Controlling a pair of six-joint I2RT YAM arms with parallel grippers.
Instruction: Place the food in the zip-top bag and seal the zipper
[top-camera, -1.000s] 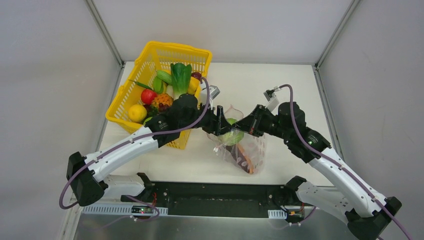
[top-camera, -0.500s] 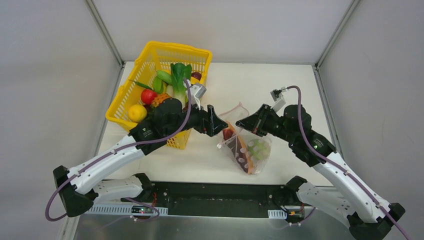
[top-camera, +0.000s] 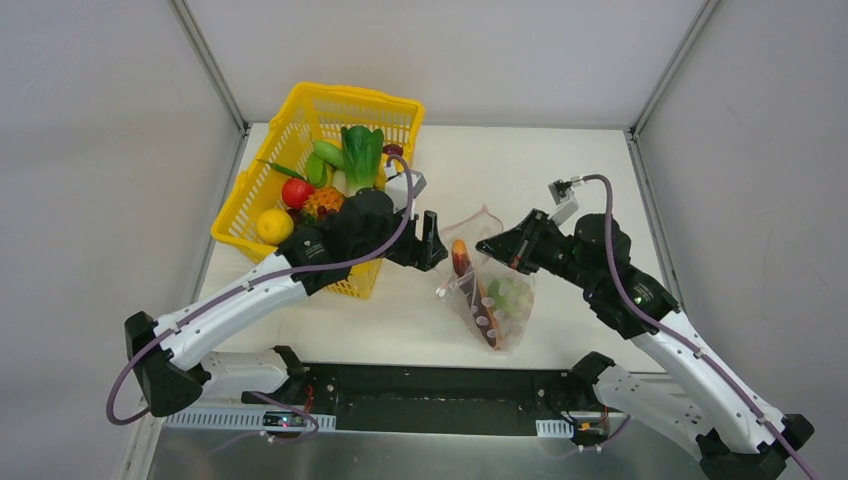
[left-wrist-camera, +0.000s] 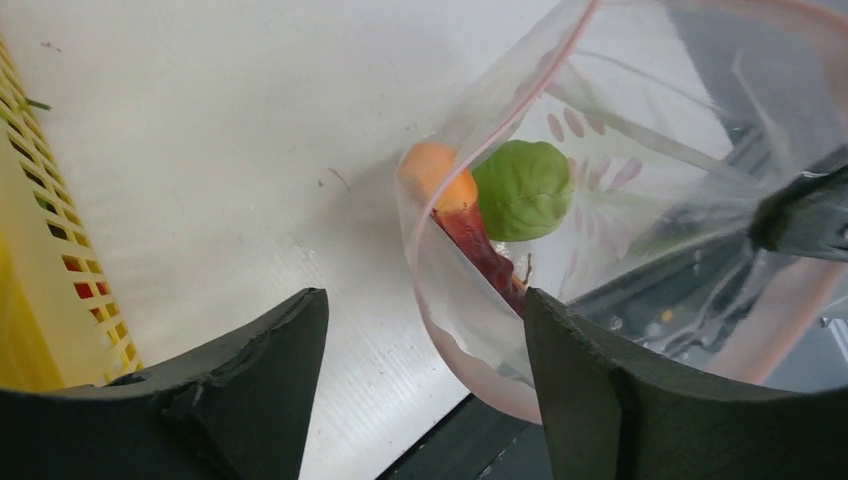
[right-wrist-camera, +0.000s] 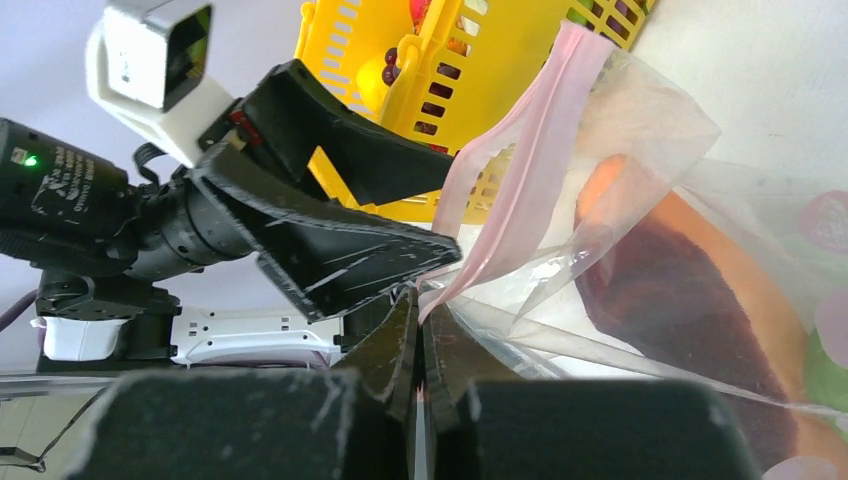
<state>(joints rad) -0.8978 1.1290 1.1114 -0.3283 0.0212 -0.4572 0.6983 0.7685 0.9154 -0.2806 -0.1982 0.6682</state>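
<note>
Right pincer (top-camera: 495, 245) is pinching the zipper (right-wrist-camera: 520, 170), holding the zip-top bag (top-camera: 500, 300) mouth up and open mid-desk (top-camera: 560, 170), with green, orange and dark red pieces inside. Left pincer (top-camera: 430, 240) is spread and empty just left of the mouth; more food (top-camera: 360, 150) sits in the basket (top-camera: 300, 110) far left. Probably the bag lip next: move left to it and close on it, and hold right steady.

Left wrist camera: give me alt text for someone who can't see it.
A clear zip-top bag with a pink zipper strip gapes open over the white table, holding a round green toy food and an orange-and-dark-red piece. The left gripper, two black fingers framing the bottom, is open and empty; a yellow basket edges the left.
</note>
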